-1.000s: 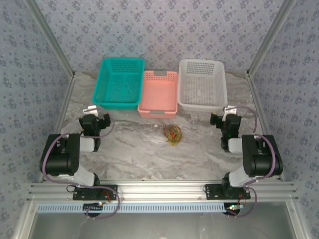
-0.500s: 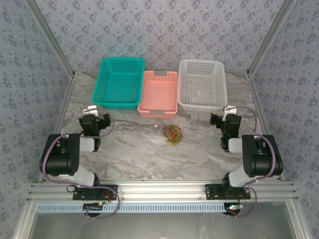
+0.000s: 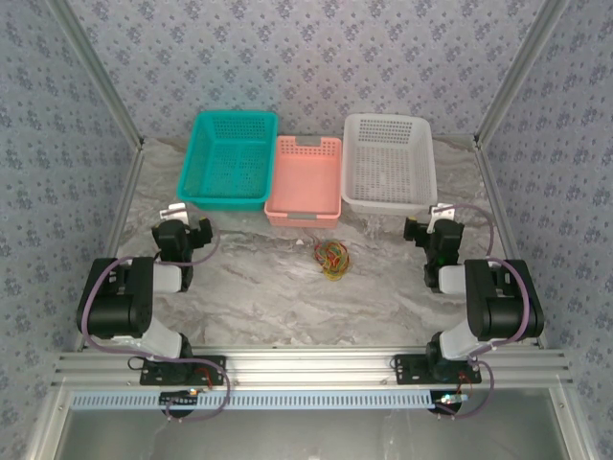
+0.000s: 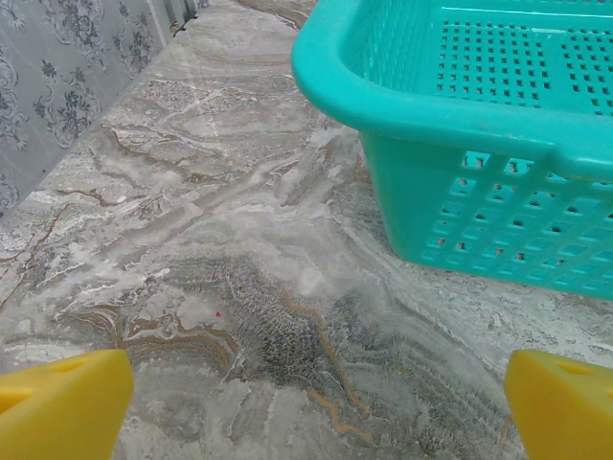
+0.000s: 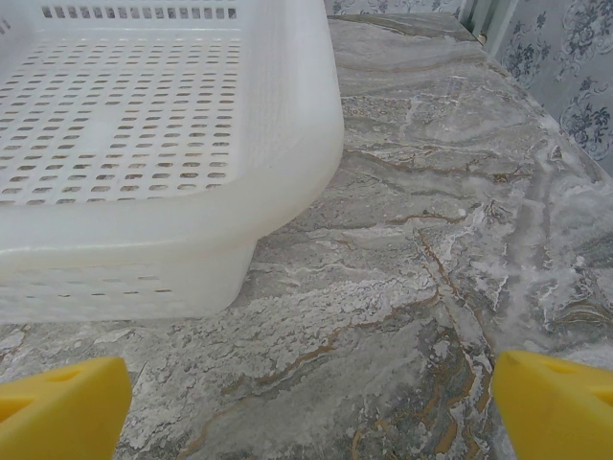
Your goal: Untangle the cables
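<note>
Both arms sit folded near their bases, the left hand [image 4: 311, 407] and right hand [image 5: 308, 402] spread fully wide, nothing held. Further out, the small knot of thin red, yellow and green cables [image 3: 332, 257] lies on the grey marbled surface [image 3: 268, 297], between the hands and well apart from each. The strand crossings look too small to read, so closing on the whole clump would likely drag it bundled or cinch it tighter. Beyond, a careless reach could clip the pink plastic basket [image 3: 303, 213], the teal perforated basket [image 3: 222, 199] or the white perforated basket [image 3: 388, 203].

Grey marble tabletop [image 3: 278, 287] enclosed by blue-grey floral wallpapered walls [image 3: 316, 57].
</note>
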### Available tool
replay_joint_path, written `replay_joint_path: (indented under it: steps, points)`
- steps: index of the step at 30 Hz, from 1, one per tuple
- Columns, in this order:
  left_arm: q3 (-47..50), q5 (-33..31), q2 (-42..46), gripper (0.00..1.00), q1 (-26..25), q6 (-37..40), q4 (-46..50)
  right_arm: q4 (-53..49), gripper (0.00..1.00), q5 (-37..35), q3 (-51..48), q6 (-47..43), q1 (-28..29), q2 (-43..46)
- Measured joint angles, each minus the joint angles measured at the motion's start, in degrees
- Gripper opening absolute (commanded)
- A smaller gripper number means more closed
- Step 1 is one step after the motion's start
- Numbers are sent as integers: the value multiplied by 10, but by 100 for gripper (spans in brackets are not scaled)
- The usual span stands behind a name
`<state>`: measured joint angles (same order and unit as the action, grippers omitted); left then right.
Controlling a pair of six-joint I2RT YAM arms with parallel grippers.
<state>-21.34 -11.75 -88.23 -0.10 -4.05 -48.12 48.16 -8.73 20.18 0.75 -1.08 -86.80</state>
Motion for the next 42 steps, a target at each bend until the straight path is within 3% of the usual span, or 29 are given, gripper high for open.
replay_joint_path:
  steps: [4, 8, 10, 13, 15, 17, 20, 21, 22, 24, 27, 31, 33, 36, 42]
  points:
    - [21, -31, 27, 99, -20, 9, -11, -11, 99, -14, 0, 0, 5, 11]
    - [66, -66, 171, 99, -78, 10, 30, -43, 99, -71, -10, 3, 30, 94]
    - [59, -96, 247, 99, -114, 15, 85, -76, 99, -102, -10, 7, 45, 146]
    - [19, -123, 377, 99, -202, 23, 206, -205, 99, -144, 15, 7, 78, 271]
    - [-38, -137, 440, 99, -249, 14, 289, -301, 99, -138, 69, 20, 95, 365]
    - [-139, -139, 459, 99, -271, -49, 402, -388, 99, -108, 164, 75, 101, 432]
    - [-270, -79, 452, 99, -269, -175, 515, -478, 99, -17, 295, 179, 95, 467]
    - [-282, -50, 449, 91, -266, -207, 528, -501, 96, 23, 322, 196, 91, 471]
    - [-288, -12, 450, 82, -264, -241, 547, -537, 86, 68, 353, 216, 92, 467]
    - [-289, 40, 432, 73, -273, -293, 582, -614, 72, 120, 394, 253, 130, 434]
    - [-283, 67, 351, 68, -355, -372, 637, -692, 67, 139, 374, 298, 248, 364]
    - [-262, 59, 215, 61, -503, -449, 656, -737, 67, 126, 264, 354, 397, 276]
    - [-259, 63, 153, 55, -534, -478, 648, -740, 62, 131, 232, 371, 408, 250]
    - [-258, 73, 70, 49, -539, -518, 611, -723, 56, 131, 225, 382, 394, 200]
    - [-270, 92, -23, 48, -538, -564, 557, -671, 55, 153, 233, 378, 361, 96]
